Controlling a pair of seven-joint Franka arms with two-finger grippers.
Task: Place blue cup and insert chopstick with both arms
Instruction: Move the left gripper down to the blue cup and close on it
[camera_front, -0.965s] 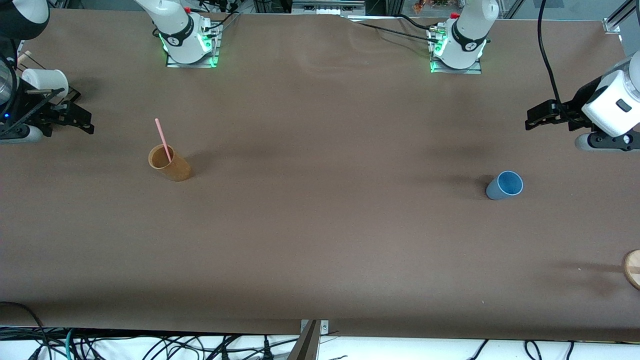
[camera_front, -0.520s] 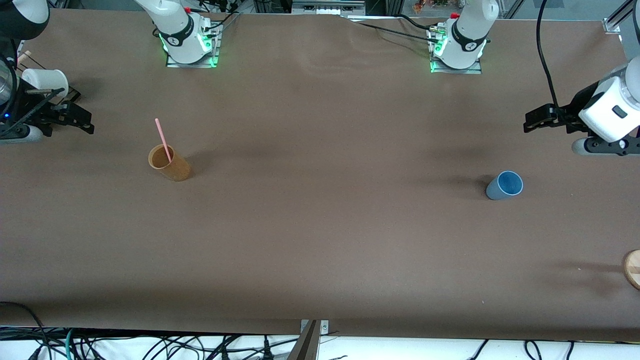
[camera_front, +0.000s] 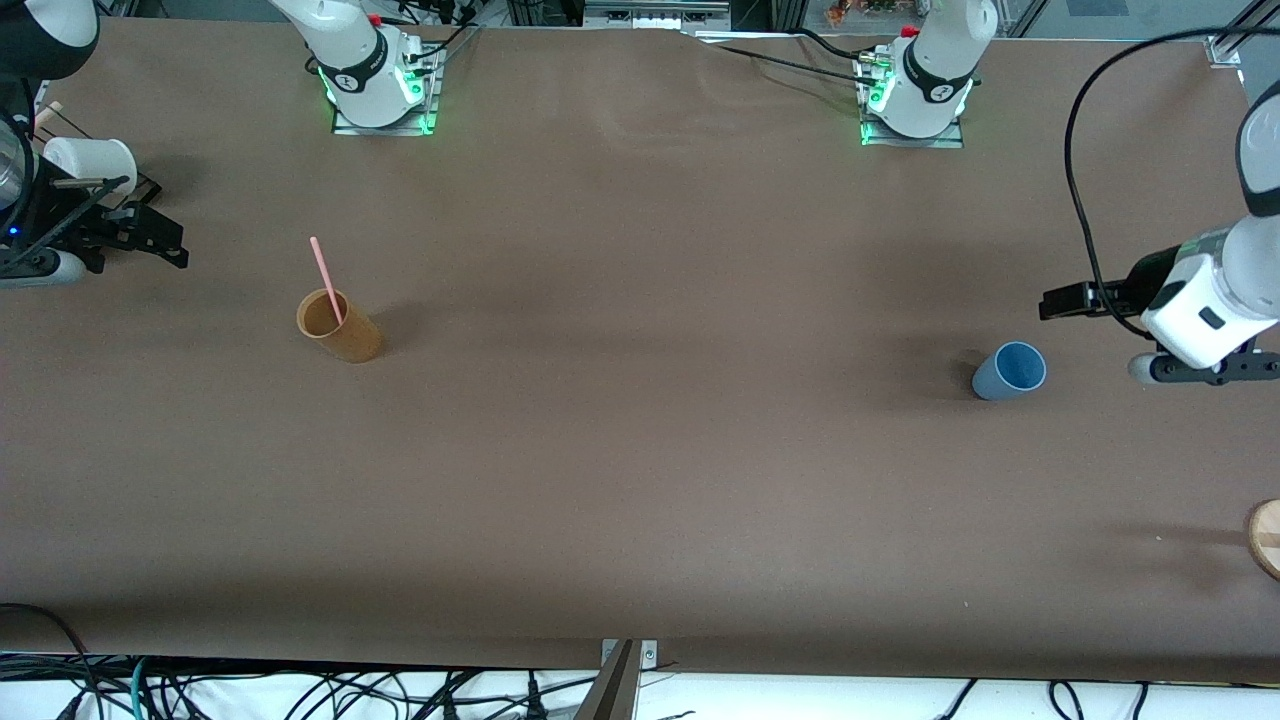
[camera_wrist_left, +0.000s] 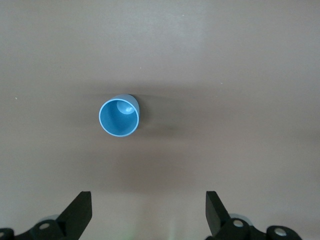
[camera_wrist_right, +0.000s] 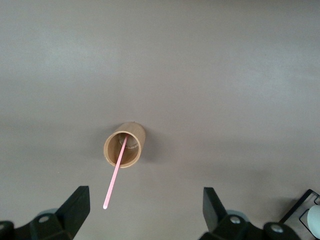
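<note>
Item 1, blue cup (camera_front: 1009, 370): upright on the tabletop (camera_front: 640, 450) toward the left arm's end, mouth up, long axis vertical. You will find it at about 8 o'clock from the left gripper (camera_front: 1058, 302) in the front view; in the left wrist view it sits at about 11 o'clock from the midpoint of the fingers (camera_wrist_left: 80, 212), apart from them.

Item 2, left gripper: fingers spread wide, holding nothing, over bare tabletop just beside the cup. Plainly the nearer arm for this pick.

Item 3, chopstick (camera_front: 326, 280): pink, leaning in the orange-tan cup (camera_front: 339, 327) toward the right arm's end, its free end tilted out past the rim.

Item 4, right gripper (camera_front: 150, 240): waiting, fingers spread, empty, well apart from the tan cup.

Item 5, obscured: both wrist views cut off the finger bases; a white cup (camera_front: 90, 160) is clipped at the right wrist view's edge and a round wooden piece (camera_front: 1266, 537) at the front view's edge.
</note>
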